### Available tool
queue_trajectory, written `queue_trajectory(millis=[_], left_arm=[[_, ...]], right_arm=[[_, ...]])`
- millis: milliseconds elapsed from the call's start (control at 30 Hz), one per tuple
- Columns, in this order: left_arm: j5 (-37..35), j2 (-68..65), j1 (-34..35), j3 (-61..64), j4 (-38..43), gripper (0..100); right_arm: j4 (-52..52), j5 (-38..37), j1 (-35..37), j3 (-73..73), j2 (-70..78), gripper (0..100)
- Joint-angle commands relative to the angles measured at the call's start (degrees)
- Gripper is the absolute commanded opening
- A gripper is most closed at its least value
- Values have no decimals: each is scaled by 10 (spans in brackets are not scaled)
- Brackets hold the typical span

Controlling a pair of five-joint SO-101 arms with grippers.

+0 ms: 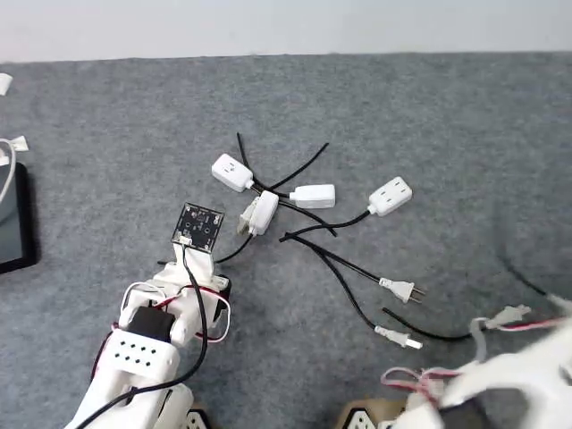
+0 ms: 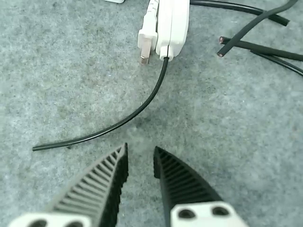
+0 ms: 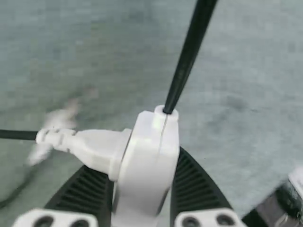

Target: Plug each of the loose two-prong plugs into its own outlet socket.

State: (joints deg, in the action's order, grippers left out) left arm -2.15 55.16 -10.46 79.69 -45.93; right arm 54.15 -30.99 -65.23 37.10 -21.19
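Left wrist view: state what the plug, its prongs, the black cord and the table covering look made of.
Plug: white moulded plastic, smooth with a slight sheen.
Prongs: metal, probably brass, flat and yellowish.
Cord: black rubbery or vinyl sheath, matte, bends freely.
Table covering: grey felt-like carpet, fuzzy fibres.

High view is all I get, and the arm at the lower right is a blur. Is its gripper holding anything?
Observer: Yes. In the right wrist view the right gripper is shut on a white plastic socket block with a black cord coming out of its end.
Operator: And the other arm?
Observer: The left gripper is open and empty, over the grey carpet.
Operator: Is anything ahead of it plugged in?
Observer: No. A white two-prong plug lies alongside a second white socket block, with a bare prong showing.
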Motion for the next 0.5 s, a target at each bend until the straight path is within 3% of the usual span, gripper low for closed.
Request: queue_trajectory(millis=[0, 200, 400, 467], left_arm=[[-1, 8, 0, -2, 16, 19], [-1, 8, 0, -2, 14, 19], [40, 8, -1, -2, 11, 20], [47, 8, -1, -2, 11, 20]], right_arm=[[-59, -7, -70, -102, 122, 9], [-58, -10, -109, -271, 353, 21], [116, -64, -109, -440, 477, 274], [174, -67, -109, -489, 488, 295]])
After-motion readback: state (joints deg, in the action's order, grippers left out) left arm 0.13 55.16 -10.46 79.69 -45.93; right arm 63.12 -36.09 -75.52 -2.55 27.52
